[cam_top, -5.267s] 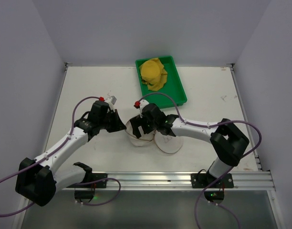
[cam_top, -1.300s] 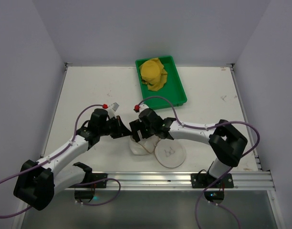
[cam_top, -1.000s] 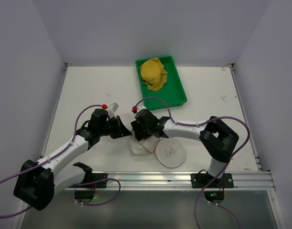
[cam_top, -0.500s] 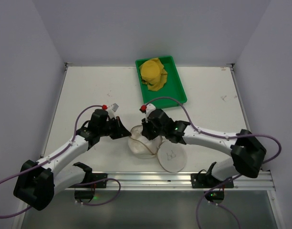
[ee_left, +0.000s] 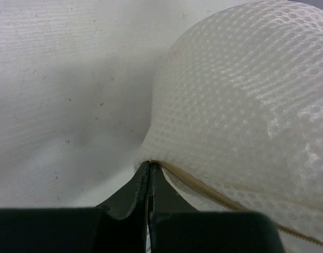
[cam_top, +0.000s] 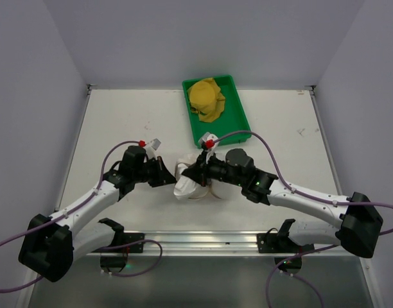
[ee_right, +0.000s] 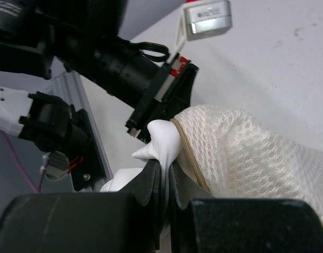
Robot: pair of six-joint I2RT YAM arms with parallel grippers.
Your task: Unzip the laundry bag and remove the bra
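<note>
The laundry bag (cam_top: 187,165), white mesh with a tan zipper, lies at the table's middle between both arms. My left gripper (cam_top: 169,177) is shut on the bag's edge by the zipper (ee_left: 203,187), its jaws pressed tight together (ee_left: 148,164). My right gripper (cam_top: 195,174) is shut on a fold of smooth white cloth, the bra (ee_right: 164,138), which comes out of the bag's opening (ee_right: 185,153) and hangs toward the near edge (cam_top: 182,189). The mesh (ee_right: 251,155) bulges beside the right jaws (ee_right: 164,166). The bag's round lid is hidden under the right arm.
A green tray (cam_top: 238,128) with a yellow cloth (cam_top: 206,99) stands at the back, just beyond the bag. A metal rail (cam_top: 203,240) runs along the near edge. Purple cables loop off both arms. The left arm's wrist (ee_right: 124,68) fills the right wrist view's upper left.
The right gripper went into the bag open, shut on the white cloth, and the arm rose, drawing the cloth out. The left gripper kept its hold on the bag's edge.
</note>
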